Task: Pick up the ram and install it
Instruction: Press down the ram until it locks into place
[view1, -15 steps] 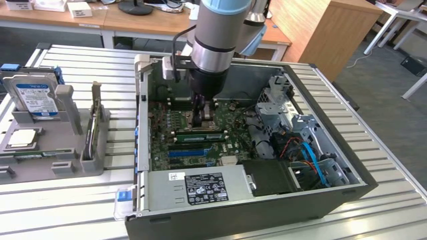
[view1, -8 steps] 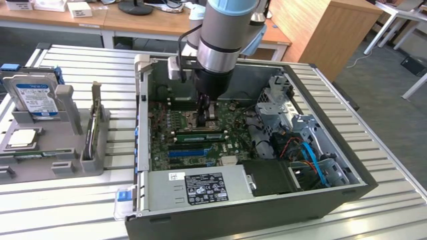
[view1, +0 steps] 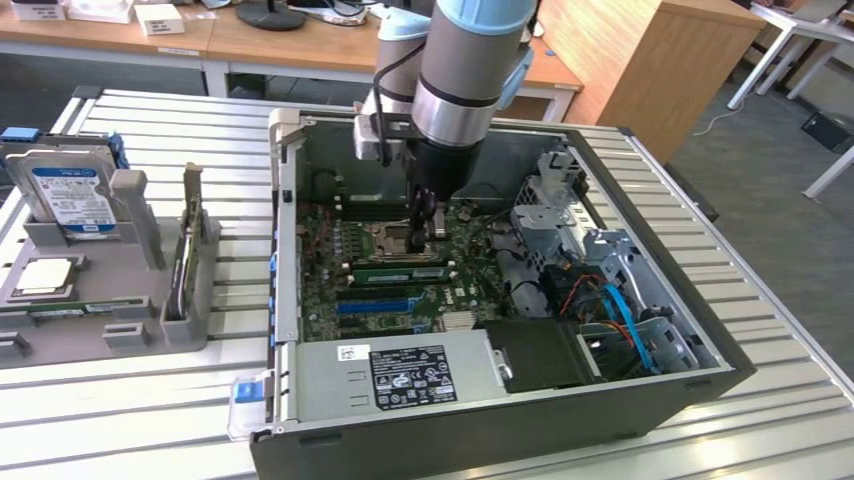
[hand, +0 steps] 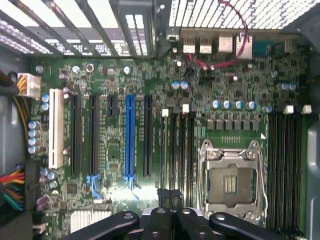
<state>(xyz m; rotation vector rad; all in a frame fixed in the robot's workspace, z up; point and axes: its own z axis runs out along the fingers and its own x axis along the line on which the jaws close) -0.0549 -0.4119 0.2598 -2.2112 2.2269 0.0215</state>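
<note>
The ram (view1: 396, 270), a narrow green stick with a white sticker, stands on edge in a memory slot of the motherboard (view1: 461, 285), just beside the empty processor socket (view1: 391, 238). My gripper (view1: 424, 243) reaches down into the open computer case with its tips right over the stick's end; I cannot tell whether they touch it. In the wrist view the black fingers (hand: 159, 216) are pressed together, so the gripper (hand: 172, 196) is shut with nothing between them. It hovers over the row of dark memory slots (hand: 176, 145) next to the socket (hand: 232, 182).
The case wall (view1: 283, 230) and drive cage (view1: 561, 215) hem in the arm. A power supply (view1: 400, 375) fills the near end. On the exterior view's left, a grey tray (view1: 167, 330) holds a hard drive (view1: 70, 195) and a silver processor chip (view1: 44, 276).
</note>
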